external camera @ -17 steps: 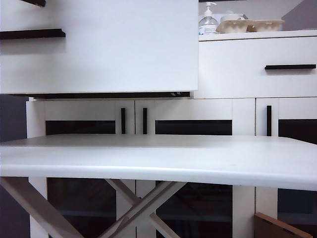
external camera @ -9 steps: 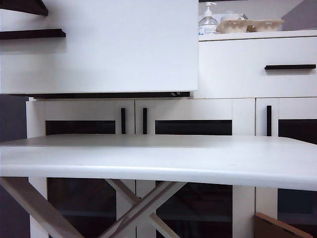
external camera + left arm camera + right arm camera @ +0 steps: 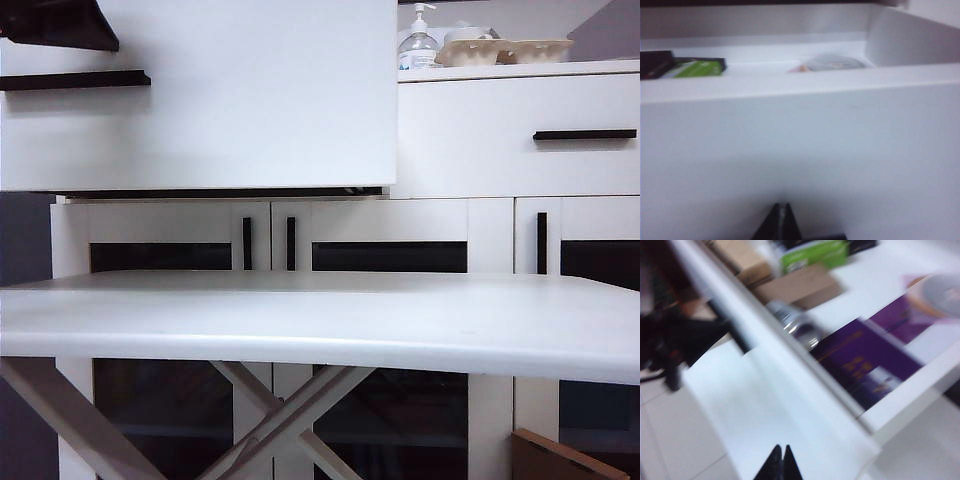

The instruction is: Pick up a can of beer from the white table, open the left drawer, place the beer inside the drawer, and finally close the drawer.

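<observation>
The left drawer (image 3: 250,90) stands pulled out above the white table (image 3: 320,320), with its black handle (image 3: 75,80) at the far left. A dark part of the left arm (image 3: 60,25) shows in the top left corner. My left gripper (image 3: 782,207) is shut and empty, its tips at the outer face of the drawer front (image 3: 800,140). My right gripper (image 3: 782,449) is also shut and empty, hovering above the drawer's front edge. A silver can (image 3: 795,325), blurred, apparently the can of beer, lies inside the drawer just behind the front panel.
Inside the drawer lie a green box (image 3: 812,255), a cardboard box (image 3: 795,287) and a purple box (image 3: 865,360). The right drawer (image 3: 500,140) is shut. A pump bottle (image 3: 418,45) and egg cartons (image 3: 500,50) stand on the cabinet. Cabinet doors (image 3: 390,240) stand behind the table.
The left arm has come further into the exterior view's top left corner. The drawer front and its handle have shifted slightly back toward the cabinet.
</observation>
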Available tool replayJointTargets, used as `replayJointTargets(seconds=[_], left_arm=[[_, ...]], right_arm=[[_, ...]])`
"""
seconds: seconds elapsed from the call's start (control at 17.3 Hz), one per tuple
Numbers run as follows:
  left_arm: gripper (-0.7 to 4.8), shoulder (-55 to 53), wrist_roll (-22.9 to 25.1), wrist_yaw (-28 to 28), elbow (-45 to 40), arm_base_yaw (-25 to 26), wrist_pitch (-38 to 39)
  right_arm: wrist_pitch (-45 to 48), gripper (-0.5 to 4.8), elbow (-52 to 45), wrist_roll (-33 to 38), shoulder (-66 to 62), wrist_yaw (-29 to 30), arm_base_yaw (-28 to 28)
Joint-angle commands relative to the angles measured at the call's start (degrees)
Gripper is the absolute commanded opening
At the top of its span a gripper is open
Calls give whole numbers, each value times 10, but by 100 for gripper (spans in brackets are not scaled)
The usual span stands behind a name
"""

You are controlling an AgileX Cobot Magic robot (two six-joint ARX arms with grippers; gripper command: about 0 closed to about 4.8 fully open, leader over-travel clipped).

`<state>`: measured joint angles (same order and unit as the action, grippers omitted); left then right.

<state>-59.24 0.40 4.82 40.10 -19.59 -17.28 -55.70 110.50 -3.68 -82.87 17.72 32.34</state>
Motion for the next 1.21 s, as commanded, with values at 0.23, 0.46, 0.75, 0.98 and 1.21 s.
replayJointTargets(seconds=[0.23, 0.46, 0.75, 0.98, 1.21], left_arm=[[-6, -26, 2, 5, 3, 0, -61], [-6, -36, 2, 6, 3, 0, -64], [-6, -66, 2, 5, 11, 0, -98], [-6, -102, 0, 5, 42, 0, -98], [-6, -136, 1, 5, 74, 1, -98]], right_arm=[[-19, -1, 2, -7, 3, 41, 1], [-20, -1, 2, -7, 3, 45, 1], [-20, -1, 2, -7, 3, 45, 1], [-21, -1, 3, -6, 4, 45, 1], [-24, -1, 3, -6, 4, 45, 1]])
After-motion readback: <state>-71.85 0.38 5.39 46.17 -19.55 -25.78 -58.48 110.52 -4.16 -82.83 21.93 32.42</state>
